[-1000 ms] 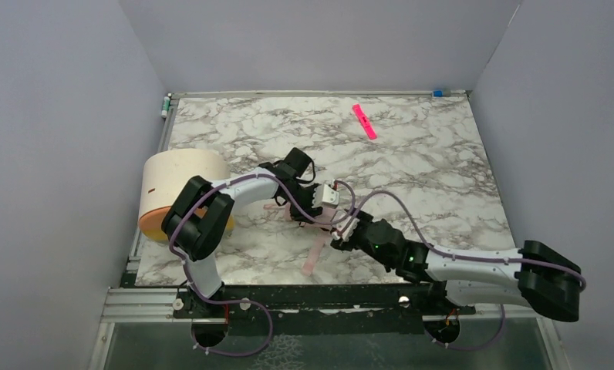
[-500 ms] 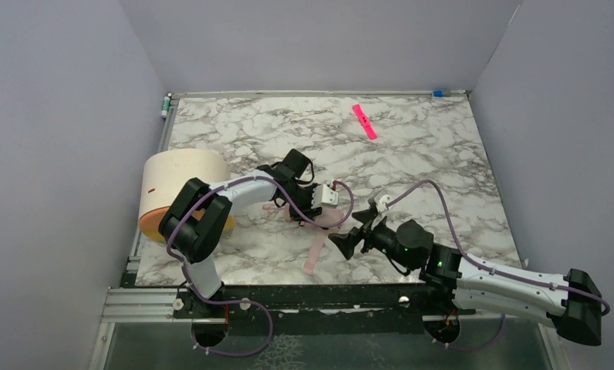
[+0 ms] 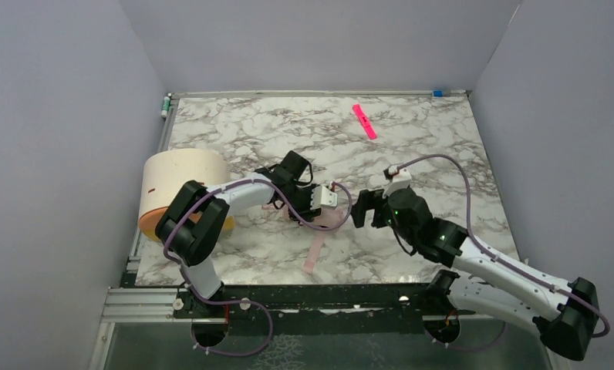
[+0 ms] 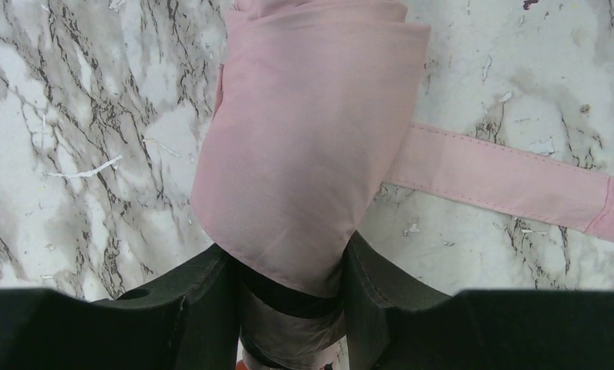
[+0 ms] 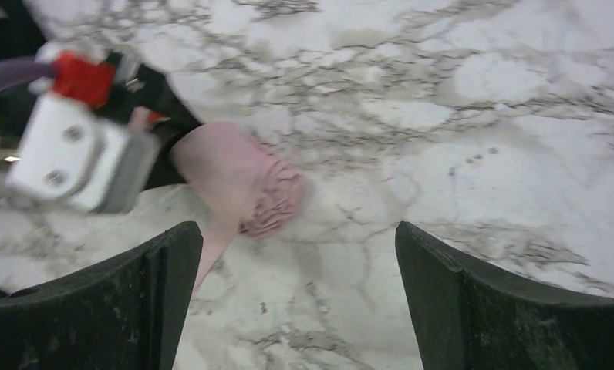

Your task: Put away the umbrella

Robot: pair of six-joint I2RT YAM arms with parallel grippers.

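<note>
Starting at the left side of the table (image 3: pixel 458 169): one cream cylinder (image 3: pixel 182 181) with an orange end, well apart from the work. Next, the left gripper (image 4: pixel 288 289), partly closed and clamped on the umbrella (image 4: pixel 308 139), with pale pink fabric and a dark lining squeezed between the fingers. Lying on the marble near the middle of the table, between the two arms, folded but loose. Strap (image 4: pixel 504 181) unfastened, flat on the surface, trailing toward the near edge. Then the right gripper (image 5: pixel 296 301), spread wide and holding nothing, hovering just beside the gathered end of the umbrella, not touching it. Farther toward the back, one bright pink strip (image 3: pixel 364 121), not involved.

Possible trouble from here:
- Gripping perhaps only cloth and not the shaft, so slipping or unrolling on any pull.
- Closing the right fingers on a fold of fabric or on the loose strap instead of the body.
- Dragging the strap under the bundle and catching it there.
- Pulling with both arms in opposite directions and opening the folds again.

Counted: one umbrella, one strap, one cylinder, one pink strip, two grippers.
</note>
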